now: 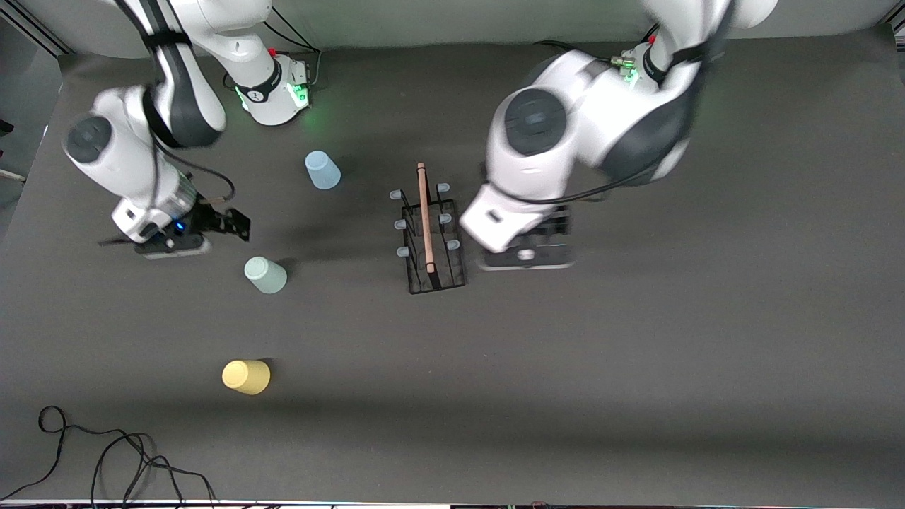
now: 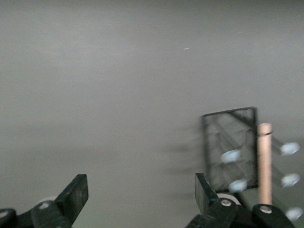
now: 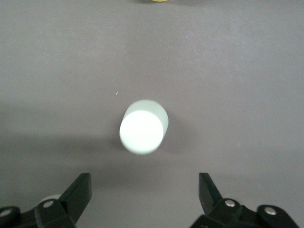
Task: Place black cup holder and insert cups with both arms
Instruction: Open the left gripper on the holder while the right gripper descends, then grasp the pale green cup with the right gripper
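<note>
The black cup holder (image 1: 429,233) stands on the table's middle, its wooden rod handle (image 1: 425,215) on top; it also shows in the left wrist view (image 2: 230,147). My left gripper (image 1: 529,253) is open and empty over the table just beside the rack, toward the left arm's end; in its wrist view (image 2: 141,194) nothing is between the jaws. My right gripper (image 1: 233,225) is open and empty (image 3: 144,194), above the table near the pale green cup (image 1: 266,275) (image 3: 143,127). The light blue cup (image 1: 322,170) and yellow cup (image 1: 246,377) stand apart.
The cups are all toward the right arm's end of the rack. A black cable (image 1: 106,452) lies at the table's edge nearest the front camera. The yellow cup's rim just shows in the right wrist view (image 3: 156,1).
</note>
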You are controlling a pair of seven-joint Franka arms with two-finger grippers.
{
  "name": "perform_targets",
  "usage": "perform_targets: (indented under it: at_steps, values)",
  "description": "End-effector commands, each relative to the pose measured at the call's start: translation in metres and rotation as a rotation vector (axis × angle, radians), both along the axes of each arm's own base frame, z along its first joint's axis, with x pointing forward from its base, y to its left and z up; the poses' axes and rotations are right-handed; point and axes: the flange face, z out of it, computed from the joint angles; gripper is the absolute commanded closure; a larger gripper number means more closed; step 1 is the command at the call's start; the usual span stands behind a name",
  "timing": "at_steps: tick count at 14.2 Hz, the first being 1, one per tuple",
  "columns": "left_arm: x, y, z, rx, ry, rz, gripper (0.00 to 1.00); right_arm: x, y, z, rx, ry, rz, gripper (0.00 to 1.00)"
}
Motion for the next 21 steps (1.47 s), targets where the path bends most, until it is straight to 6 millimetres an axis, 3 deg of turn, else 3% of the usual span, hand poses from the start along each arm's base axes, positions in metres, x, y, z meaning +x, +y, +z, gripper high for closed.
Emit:
perform_targets:
  at_steps: [1,4,6,8,9,11,13,14,16,21]
  values:
    - [0.007,0.095,0.048,0.008,0.06,-0.079,0.0,0.008,0.015,-0.046,0.003,-0.018,-0.005,0.0]
    - [0.018,0.209,0.071,0.012,0.127,-0.165,0.0,0.011,0.017,-0.071,0.001,-0.039,-0.002,0.0]
    - [0.02,0.279,0.072,-0.001,0.146,-0.127,0.0,0.011,0.016,-0.083,-0.002,-0.036,-0.005,0.0]
    - [0.018,0.321,0.065,-0.004,0.142,-0.066,0.0,0.011,0.016,-0.096,-0.004,-0.035,-0.004,0.0]
    - [0.018,0.33,0.058,-0.001,0.14,-0.053,0.0,0.01,0.015,-0.101,-0.005,-0.026,-0.004,0.09]
    - [0.011,0.34,0.033,0.0,0.112,-0.037,0.0,0.01,0.015,-0.098,-0.005,-0.018,-0.007,0.55]
    - [0.003,0.336,0.004,0.003,0.089,-0.035,0.0,0.01,0.016,-0.086,-0.004,-0.001,-0.009,0.88]
    - [-0.002,0.333,-0.005,0.003,0.082,-0.039,0.0,0.014,0.016,-0.068,0.0,0.001,-0.024,0.99]
    - [-0.003,0.33,0.002,0.001,0.061,-0.044,0.0,0.021,0.018,-0.011,0.008,0.02,-0.072,1.0]
    - [0.001,0.332,0.014,-0.001,0.045,-0.048,0.0,0.04,0.021,0.159,0.002,0.145,-0.143,1.0]
